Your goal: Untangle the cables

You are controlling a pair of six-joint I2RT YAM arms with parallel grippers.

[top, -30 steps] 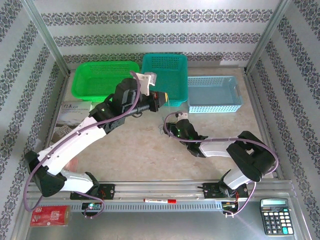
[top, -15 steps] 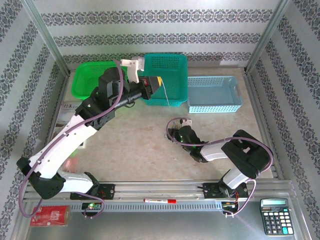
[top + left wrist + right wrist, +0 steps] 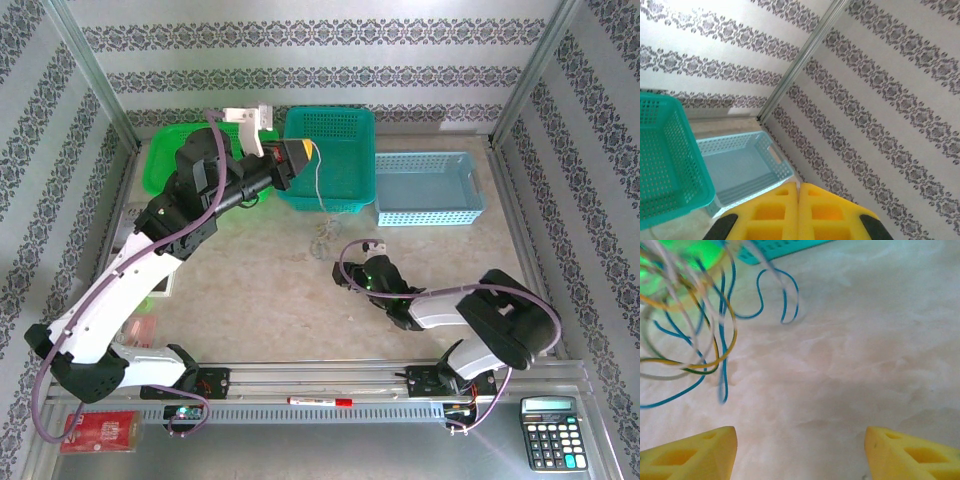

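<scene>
The cables [image 3: 322,245] hang as a small loose tangle above the table in front of the teal basket. In the right wrist view the cables [image 3: 710,315] are curly blue, yellow, whitish and green wires at the upper left. My right gripper [image 3: 352,268] sits low just right of the tangle; in its own view the right gripper [image 3: 800,455] is open, bare table between its yellow fingers [image 3: 700,455]. My left gripper [image 3: 300,155] is raised by the teal basket's left wall, shut, with one thin cream wire [image 3: 318,185] hanging from it. The left gripper [image 3: 799,200] has its pads pressed together.
Three baskets line the back: green [image 3: 150,175], teal [image 3: 370,160] and light blue [image 3: 430,220]. A white box [image 3: 135,220] lies at the left, partly under my left arm. At the near edge lie a calculator [image 3: 550,432], a red packet [image 3: 100,430] and a marker [image 3: 320,401].
My left arm has risen and swung back-left, drawing a cream wire up from the tangle. The right gripper has opened wider and backed a little away from the cables.
</scene>
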